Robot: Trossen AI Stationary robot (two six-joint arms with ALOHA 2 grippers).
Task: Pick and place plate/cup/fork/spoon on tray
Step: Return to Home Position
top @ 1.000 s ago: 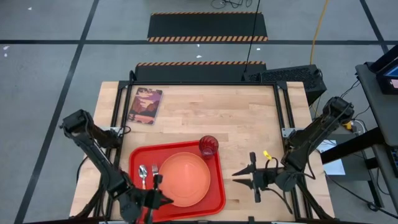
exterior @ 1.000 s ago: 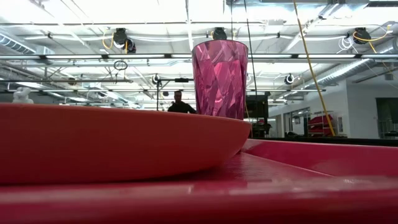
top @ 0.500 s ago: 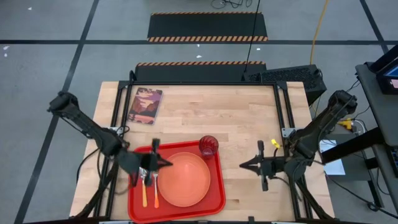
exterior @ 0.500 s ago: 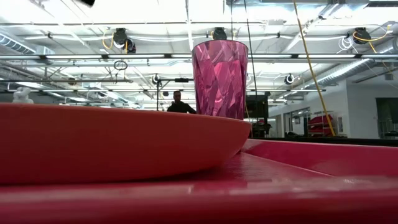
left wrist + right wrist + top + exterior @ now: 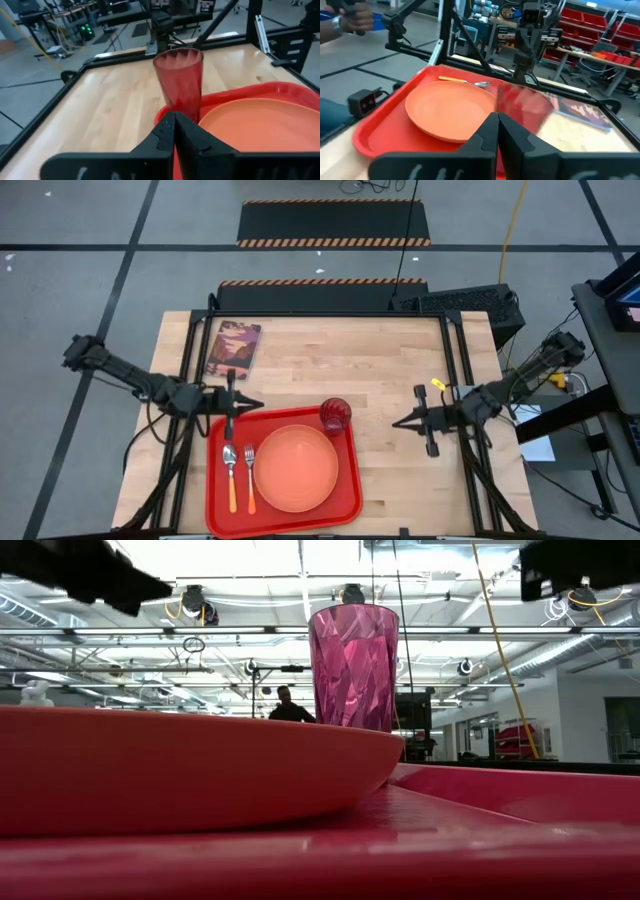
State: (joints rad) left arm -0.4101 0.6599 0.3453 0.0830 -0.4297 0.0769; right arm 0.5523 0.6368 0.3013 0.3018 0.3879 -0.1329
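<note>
The red tray (image 5: 345, 490) lies at the table's near middle. On it rest the orange plate (image 5: 297, 468), the dark-red cup (image 5: 335, 415) upright at the far right corner, and the spoon (image 5: 229, 465) and fork (image 5: 250, 470) side by side at the left. My left gripper (image 5: 258, 404) is shut and empty above the tray's far left corner, pointing right toward the cup (image 5: 179, 80). My right gripper (image 5: 395, 423) is shut and empty over bare wood right of the tray, pointing left at the cup (image 5: 522, 107) and plate (image 5: 450, 107).
A small book with a pictured cover (image 5: 233, 348) lies at the far left of the table. Bare wood lies right of and beyond the tray. Black frame rails run along the table's sides. A person (image 5: 290, 705) stands far off in the room.
My left gripper has gone from over the tray's near left corner toward the far edge and now hangs over the tray's far left corner, uncovering the spoon and fork. My right gripper has drawn back toward the far and right edges. The tray's things have not moved.
</note>
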